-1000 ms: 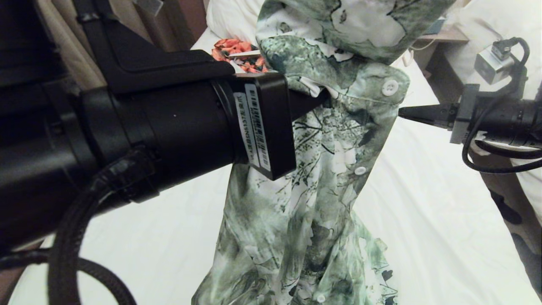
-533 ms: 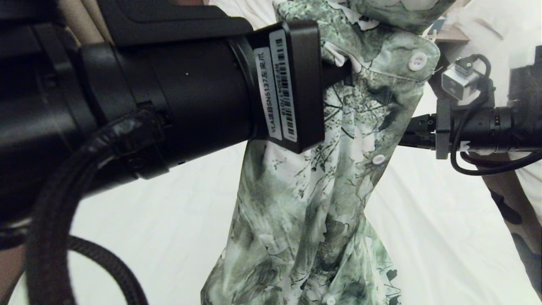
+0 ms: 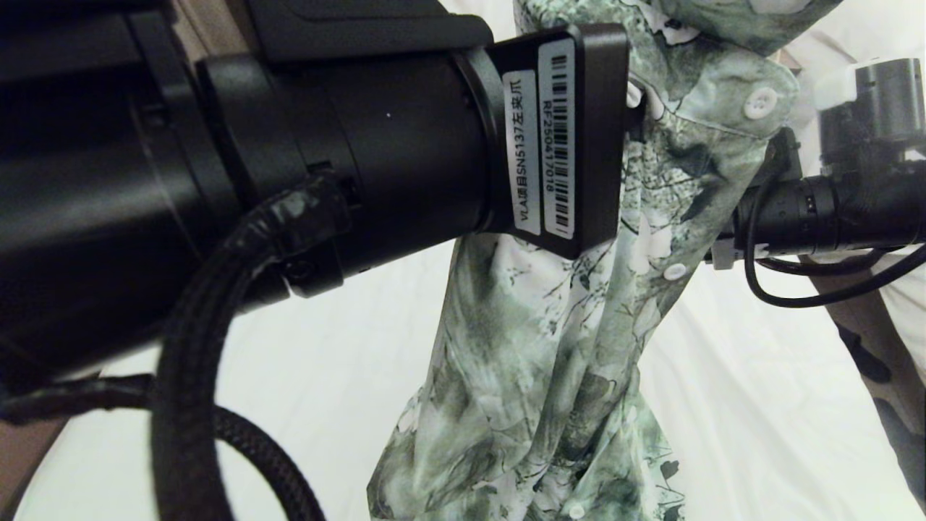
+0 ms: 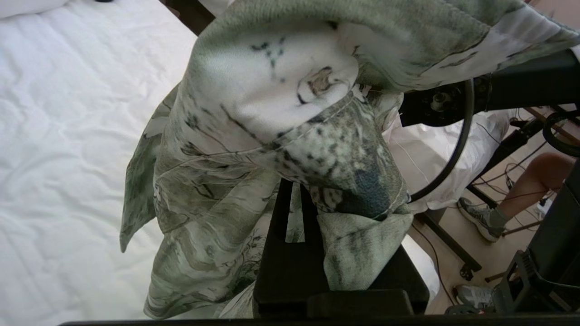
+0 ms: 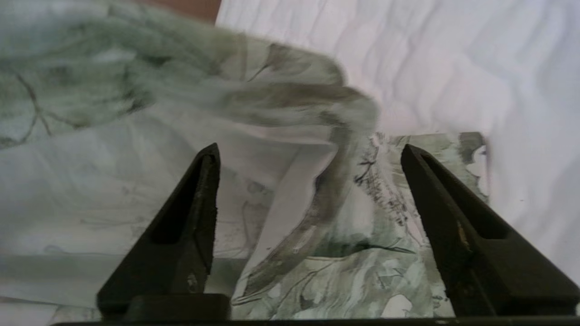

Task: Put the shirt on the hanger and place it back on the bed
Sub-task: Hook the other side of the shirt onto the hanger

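Observation:
The green and white printed shirt (image 3: pixel 579 347) hangs bunched from my left gripper (image 4: pixel 294 192), which is shut on a fold near the collar; its hem trails down to the bed (image 3: pixel 759 405). My left arm fills the left of the head view and covers its own fingers there. My right gripper (image 5: pixel 309 151) is open, its two black fingers (image 5: pixel 190 226) spread wide with loose shirt cloth (image 5: pixel 353 253) beyond them and nothing pinched. In the head view the right arm (image 3: pixel 817 213) reaches in from the right, its fingers behind the shirt's buttoned edge. The hanger is out of view.
White sheet (image 4: pixel 68 136) lies below the shirt. Beyond the bed's side the left wrist view shows a heap of white bedding (image 4: pixel 435 154), a person's leg and shoe (image 4: pixel 521 213) and floor cables. A camouflage-patterned thing (image 3: pixel 882 376) is at the right edge.
My left arm has lifted the shirt higher and to the right in the head view. My right gripper has gone from shut to open and moved in behind the shirt's edge.

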You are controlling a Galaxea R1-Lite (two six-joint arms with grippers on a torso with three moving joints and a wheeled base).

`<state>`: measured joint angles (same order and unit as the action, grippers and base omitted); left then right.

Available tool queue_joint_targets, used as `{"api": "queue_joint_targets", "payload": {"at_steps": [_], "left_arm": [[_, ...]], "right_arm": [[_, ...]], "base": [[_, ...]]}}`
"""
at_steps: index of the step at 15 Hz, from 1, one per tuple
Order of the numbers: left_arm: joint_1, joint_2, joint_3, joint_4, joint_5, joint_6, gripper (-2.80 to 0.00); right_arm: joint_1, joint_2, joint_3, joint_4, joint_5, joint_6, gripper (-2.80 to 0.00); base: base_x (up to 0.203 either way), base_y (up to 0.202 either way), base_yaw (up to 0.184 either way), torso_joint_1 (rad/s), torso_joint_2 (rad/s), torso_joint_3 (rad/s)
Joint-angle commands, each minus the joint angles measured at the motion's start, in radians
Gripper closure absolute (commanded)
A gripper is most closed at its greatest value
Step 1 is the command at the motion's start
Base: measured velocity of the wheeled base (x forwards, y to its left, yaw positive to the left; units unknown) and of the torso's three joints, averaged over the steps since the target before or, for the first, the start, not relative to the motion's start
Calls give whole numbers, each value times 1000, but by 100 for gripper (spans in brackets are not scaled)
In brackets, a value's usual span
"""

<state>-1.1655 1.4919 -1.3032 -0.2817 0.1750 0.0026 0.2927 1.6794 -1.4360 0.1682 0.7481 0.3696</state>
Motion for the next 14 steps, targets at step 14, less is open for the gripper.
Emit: {"api": "queue_joint_targets", "payload": {"at_steps": [14], "left_arm": [[-26,5,-77,75,3,19,0]], "right_arm": [[83,97,40,-96,46,-186,-280]], "base": [[0,0,0,0,0,0]]}}
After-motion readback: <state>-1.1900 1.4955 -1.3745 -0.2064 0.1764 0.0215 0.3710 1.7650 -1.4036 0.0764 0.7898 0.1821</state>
